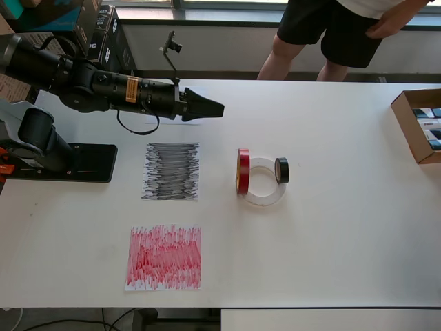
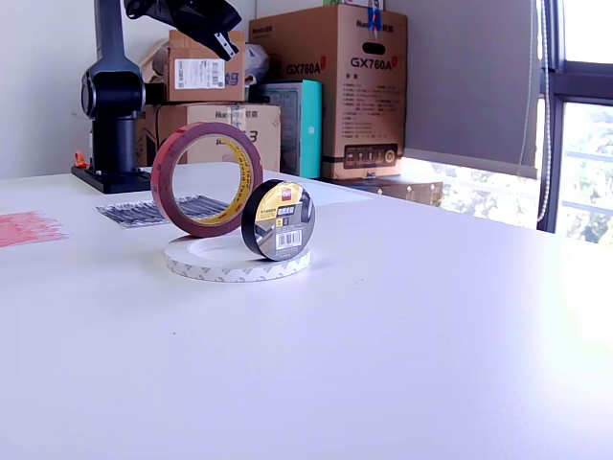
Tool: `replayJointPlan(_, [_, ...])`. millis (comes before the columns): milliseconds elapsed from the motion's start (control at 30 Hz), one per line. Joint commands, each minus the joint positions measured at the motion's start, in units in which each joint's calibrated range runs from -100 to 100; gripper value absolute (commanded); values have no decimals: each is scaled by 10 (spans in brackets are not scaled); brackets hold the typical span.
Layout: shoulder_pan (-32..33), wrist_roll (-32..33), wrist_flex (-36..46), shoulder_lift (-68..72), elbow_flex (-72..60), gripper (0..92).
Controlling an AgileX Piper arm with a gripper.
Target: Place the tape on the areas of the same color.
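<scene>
White counter [image 1: 331,241], cardboard boxes behind — the red tape roll [image 1: 243,171] and small black tape roll [image 1: 282,169] stand on edge atop the flat white tape ring [image 1: 263,186]. Gripper [image 1: 215,109] hovers apart, clenched, holding nothing. A clumsy grab could send either upright roll rolling away.

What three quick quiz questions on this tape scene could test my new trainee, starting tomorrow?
1. True or false: the large red tape roll stands on edge on the flat white tape ring.
2. Which sits nearer the tape cluster in the overhead view: A) the black-scribbled paper sheet B) the red-scribbled paper sheet?
3. Fill in: the small black tape roll stands on the ring's ___ side in the overhead view.

Key: 1 true; 2 A; 3 right.
</scene>
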Motion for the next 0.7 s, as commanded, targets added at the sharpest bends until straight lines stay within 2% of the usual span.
replayJointPlan(0, [3,-4,-4,39,-39,2])
replayJointPlan(233, [9,0,-4,115,-121,2])
replayJointPlan(433, [16,-4,-5,145,-136,2])
replayJointPlan(667, [19,-1,-68,199,-138,2])
